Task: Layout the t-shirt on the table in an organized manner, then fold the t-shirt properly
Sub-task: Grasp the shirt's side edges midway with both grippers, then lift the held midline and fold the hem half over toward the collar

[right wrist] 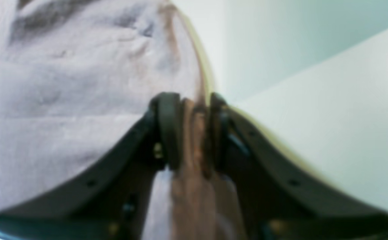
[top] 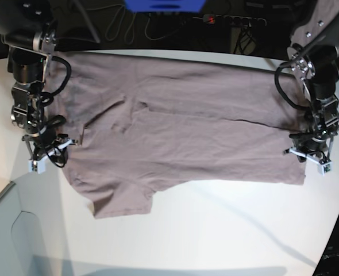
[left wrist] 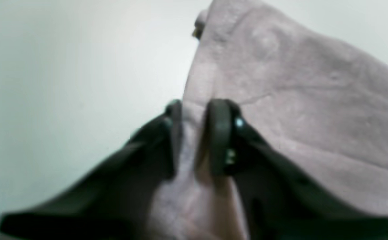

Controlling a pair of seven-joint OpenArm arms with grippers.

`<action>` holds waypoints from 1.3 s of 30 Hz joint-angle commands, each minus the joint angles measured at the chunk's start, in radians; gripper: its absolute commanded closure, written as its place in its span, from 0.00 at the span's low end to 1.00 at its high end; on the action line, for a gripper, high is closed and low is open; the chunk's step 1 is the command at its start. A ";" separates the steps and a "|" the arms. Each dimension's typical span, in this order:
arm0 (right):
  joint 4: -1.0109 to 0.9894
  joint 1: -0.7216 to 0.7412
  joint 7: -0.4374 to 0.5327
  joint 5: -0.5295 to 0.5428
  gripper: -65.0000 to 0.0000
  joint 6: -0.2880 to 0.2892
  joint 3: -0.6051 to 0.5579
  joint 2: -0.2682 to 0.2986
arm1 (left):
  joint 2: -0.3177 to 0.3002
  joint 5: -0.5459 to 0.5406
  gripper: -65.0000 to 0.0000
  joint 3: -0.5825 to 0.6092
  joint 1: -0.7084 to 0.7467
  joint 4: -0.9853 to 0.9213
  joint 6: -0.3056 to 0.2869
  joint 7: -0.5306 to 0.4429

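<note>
Fabric fills most of the base view: the t-shirt lies spread across the white worktop, its long axis running left to right, with a sleeve sticking out toward the near edge on the left part. A few creases cross the middle of the cloth. The left tool sits at the shirt's right edge in the base view, its two dark fingers drawn together on a ridge of mauve cloth. The right tool is at the shirt's left edge, likewise pinching a bunched fold between its pads (both wrist views are blurred, yet the cloth between the fingers is plain). Beyond the worktop's far edge lie dark cables and a blue object.
</note>
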 commanded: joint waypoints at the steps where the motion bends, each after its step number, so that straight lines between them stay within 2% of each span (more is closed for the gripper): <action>1: -0.009 -0.010 -0.101 -0.035 0.86 0.003 -0.002 -0.002 | -0.011 -0.004 0.87 0.003 -0.019 0.009 -0.001 -0.005; 4: -0.009 -0.010 -0.101 -0.035 0.94 0.003 -0.001 -0.002 | -0.011 -0.004 1.00 0.003 -0.019 0.009 -0.001 -0.005; 6: -0.008 -0.010 -0.101 -0.035 1.00 0.003 -0.001 -0.002 | -0.011 -0.004 1.00 0.003 -0.019 0.010 -0.001 -0.005; 11: 0.009 -0.012 -0.101 -0.035 1.00 0.003 0.001 -0.002 | 0.007 -0.005 1.00 0.001 -0.019 0.023 -0.001 -0.005; 23: 0.293 -0.130 -0.107 -0.032 1.00 0.003 0.004 -0.026 | 0.047 -0.008 1.00 -0.005 0.089 0.251 -0.003 0.002; 31: 0.420 -0.167 -0.110 -0.033 1.00 0.003 0.110 -0.064 | 0.073 -0.196 1.00 0.004 0.195 0.429 -0.003 0.002; 36: 0.486 -0.204 -0.105 -0.032 1.00 0.003 0.113 -0.068 | 0.073 -0.294 1.00 0.004 0.264 0.544 -0.003 0.003; 39: 0.544 -0.216 -0.105 -0.032 1.00 0.003 0.115 -0.092 | 0.073 -0.344 1.00 0.004 0.300 0.603 -0.003 0.003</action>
